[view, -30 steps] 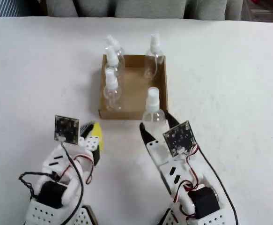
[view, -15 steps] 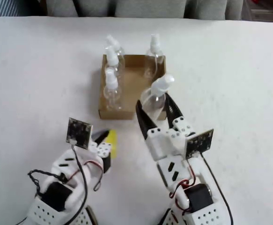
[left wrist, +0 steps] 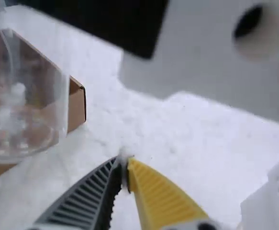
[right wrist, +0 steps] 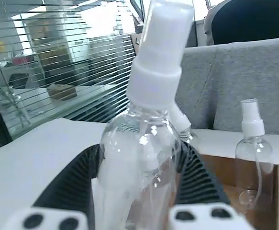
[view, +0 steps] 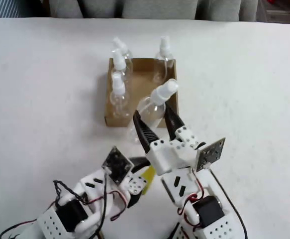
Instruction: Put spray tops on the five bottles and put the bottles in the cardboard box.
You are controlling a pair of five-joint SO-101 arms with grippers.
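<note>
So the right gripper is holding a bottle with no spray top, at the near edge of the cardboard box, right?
No. The bottle in the right gripper has its white spray top on, as the right wrist view shows. It is at the near edge of the cardboard box.

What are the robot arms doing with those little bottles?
They are packing spray bottles into a cardboard box. The right gripper is clamped around one clear bottle with a white spray top, holding it tilted at the front edge of the box. Four other bottles, tops already on, stand along the box's sides. The left gripper is shut with nothing in it, low over the white table beside the right arm.
</note>
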